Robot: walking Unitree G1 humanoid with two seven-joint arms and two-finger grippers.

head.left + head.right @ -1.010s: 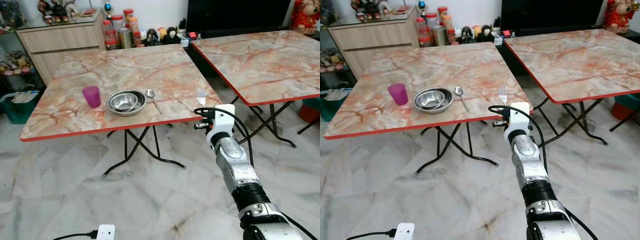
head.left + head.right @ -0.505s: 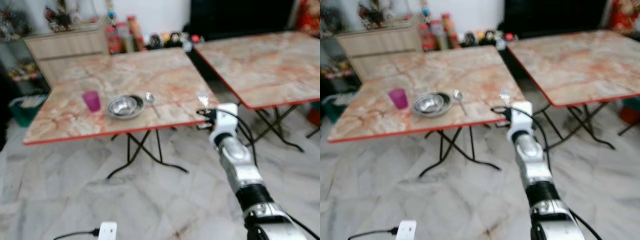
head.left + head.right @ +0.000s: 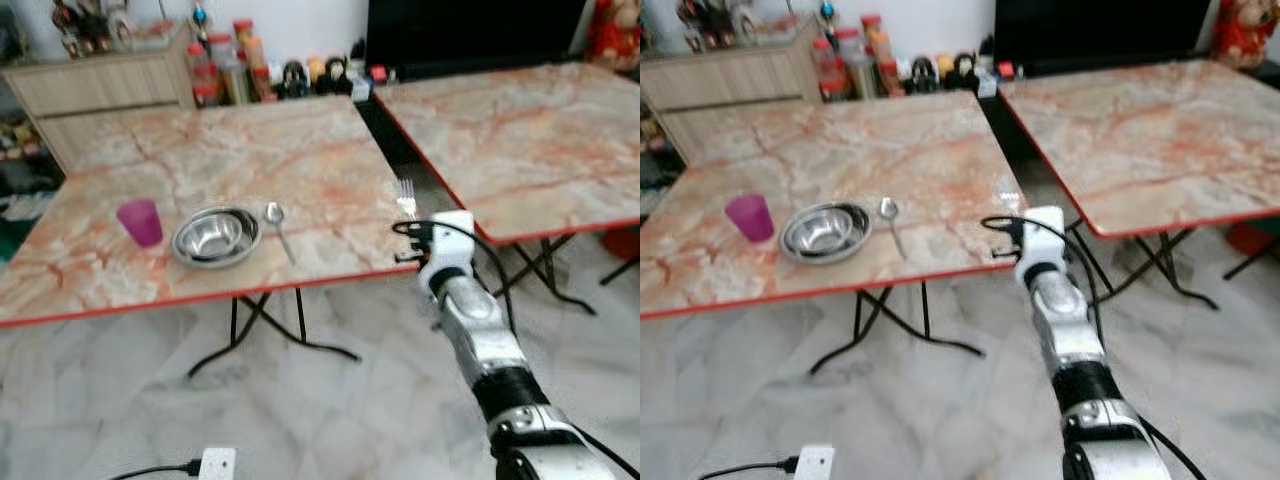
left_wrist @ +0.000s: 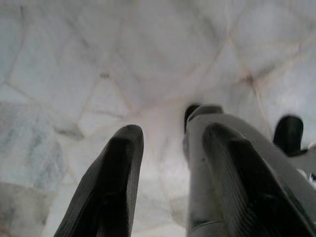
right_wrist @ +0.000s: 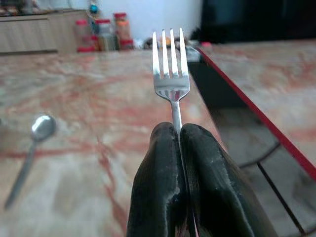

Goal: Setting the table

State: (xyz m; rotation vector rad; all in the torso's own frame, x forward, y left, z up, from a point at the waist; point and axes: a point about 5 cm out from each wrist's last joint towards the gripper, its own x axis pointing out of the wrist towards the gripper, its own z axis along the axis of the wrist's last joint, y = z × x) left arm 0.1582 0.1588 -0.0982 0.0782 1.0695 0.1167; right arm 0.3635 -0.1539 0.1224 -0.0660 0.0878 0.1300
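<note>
I see my right gripper (image 5: pixel 178 148) clamped on 1 fork (image 5: pixel 171 74), tines pointing away, right of the spoon (image 3: pixel 277 226) beside the bowl (image 3: pixel 216 236).

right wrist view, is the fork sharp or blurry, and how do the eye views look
Right wrist view: the fork is sharp with glare on its neck, held in the right hand; the spoon and the jars behind are soft. Eye views: slightly blurred all over, and the bowl shows bright glints.

Bare tabletop (image 3: pixel 330 200) between spoon (image 3: pixel 277 228) and fork (image 3: pixel 405 194); bowl (image 3: pixel 215 236) beyond.
</note>
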